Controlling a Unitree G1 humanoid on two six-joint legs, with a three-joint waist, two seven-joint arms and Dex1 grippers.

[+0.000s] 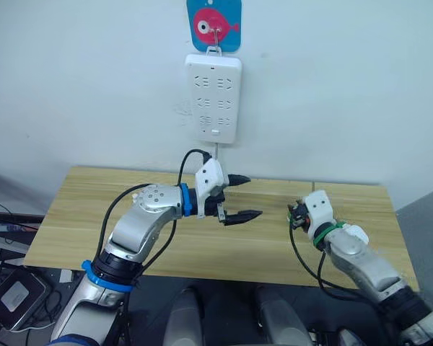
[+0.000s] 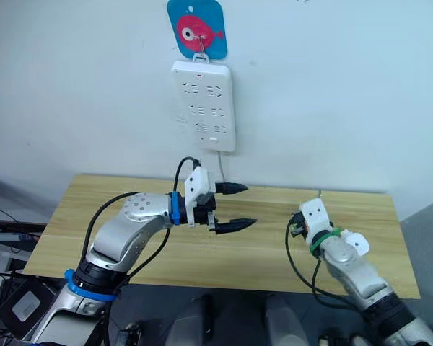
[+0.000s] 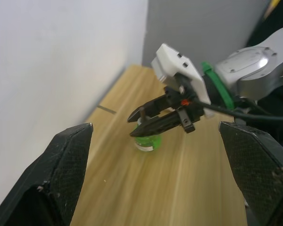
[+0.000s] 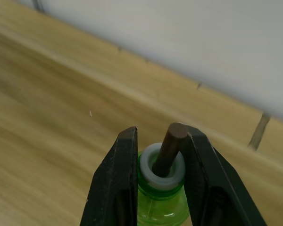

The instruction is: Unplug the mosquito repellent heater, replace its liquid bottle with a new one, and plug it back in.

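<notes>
My right gripper point(image 1: 297, 215) is shut on the neck of the liquid bottle point(image 4: 161, 202), a small green translucent bottle with a pale collar and a bare brown wick stem. The left wrist view shows this bottle point(image 3: 147, 141) held over the wooden table point(image 1: 130, 209), right of the middle. Above the table's middle, my left gripper point(image 1: 252, 196) hangs open and empty, pointing toward the right gripper and a short way from it. The mosquito repellent heater is partly in view on the table beside my right arm, and the new one is out of view.
A long white power strip point(image 1: 213, 97) hangs on the wall above the table's far edge, under a blue hook with a pink fish on it, with nothing plugged into it. Its cable runs down behind the table. Electronics and cables lie on the floor at the left.
</notes>
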